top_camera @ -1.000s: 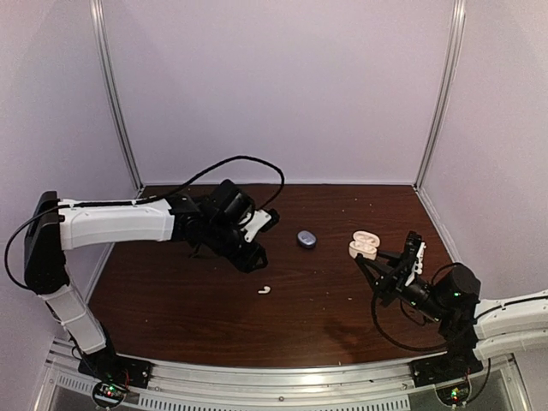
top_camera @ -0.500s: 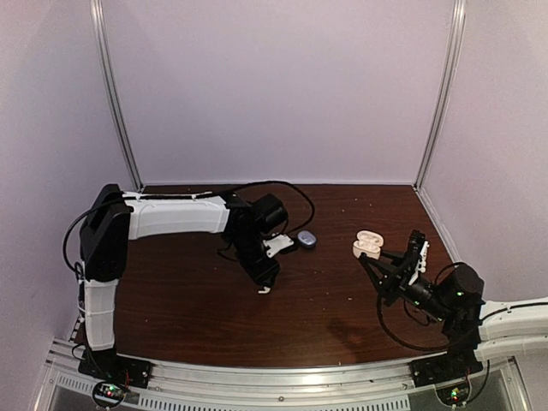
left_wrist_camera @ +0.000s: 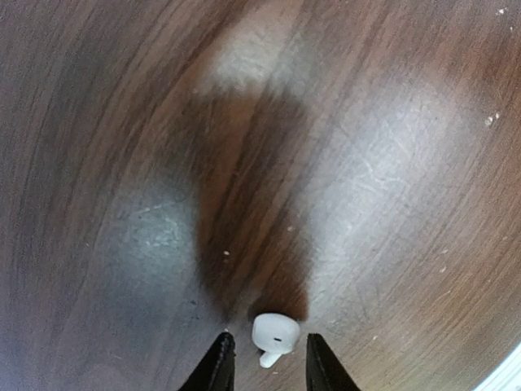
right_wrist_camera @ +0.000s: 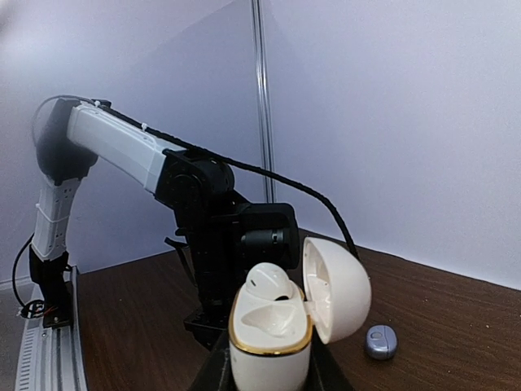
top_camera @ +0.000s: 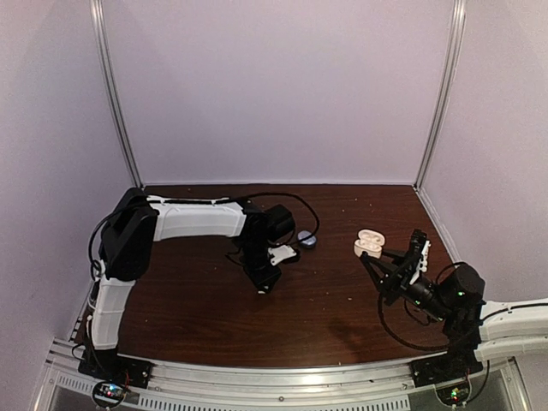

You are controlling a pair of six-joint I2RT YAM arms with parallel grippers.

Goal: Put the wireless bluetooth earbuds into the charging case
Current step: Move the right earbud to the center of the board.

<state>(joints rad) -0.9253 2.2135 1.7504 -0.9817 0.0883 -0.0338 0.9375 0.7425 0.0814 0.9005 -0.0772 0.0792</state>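
Left gripper (top_camera: 265, 284) has dropped astride the earbud (left_wrist_camera: 275, 332), jaws apart; pinching comes next. Right gripper (right_wrist_camera: 262, 371) clamps the case (right_wrist_camera: 269, 342).

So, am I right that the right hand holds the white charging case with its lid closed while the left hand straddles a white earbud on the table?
Not quite: the lid is open, as the right wrist view shows. The right hand does hold the white charging case, and the left hand does straddle the white earbud on the table.
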